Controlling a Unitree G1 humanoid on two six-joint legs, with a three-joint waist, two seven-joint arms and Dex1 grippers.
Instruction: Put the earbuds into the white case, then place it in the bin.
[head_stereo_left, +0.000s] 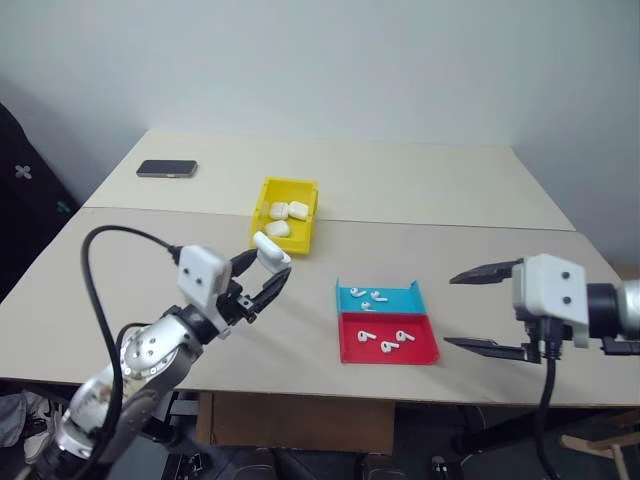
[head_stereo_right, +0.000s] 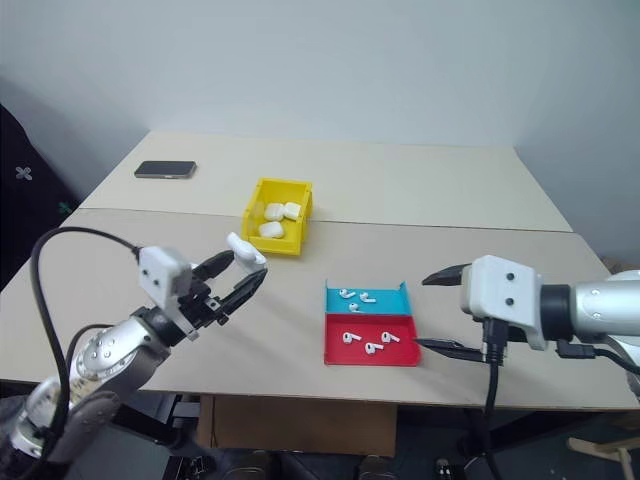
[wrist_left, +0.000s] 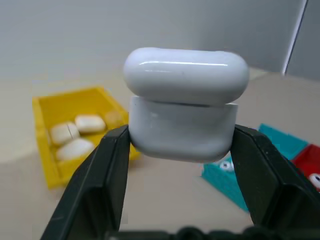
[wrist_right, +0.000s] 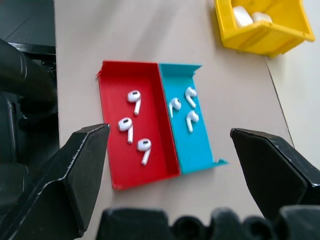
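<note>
The left gripper (head_stereo_left: 268, 277), two black fingers on a white wrist block with a black cable looping behind its grey metal forearm, is clamped on a small glossy white rounded case (wrist_left: 185, 102) with its lid shut, held lifted just short of the yellow bin (head_stereo_left: 300, 235); the right gripper (head_stereo_left: 470, 310) hovers level with its black fingers spread wide

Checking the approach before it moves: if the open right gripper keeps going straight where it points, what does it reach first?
Probably the red tray holding earbuds; the right gripper looks down onto it, though depth is unclear.
</note>
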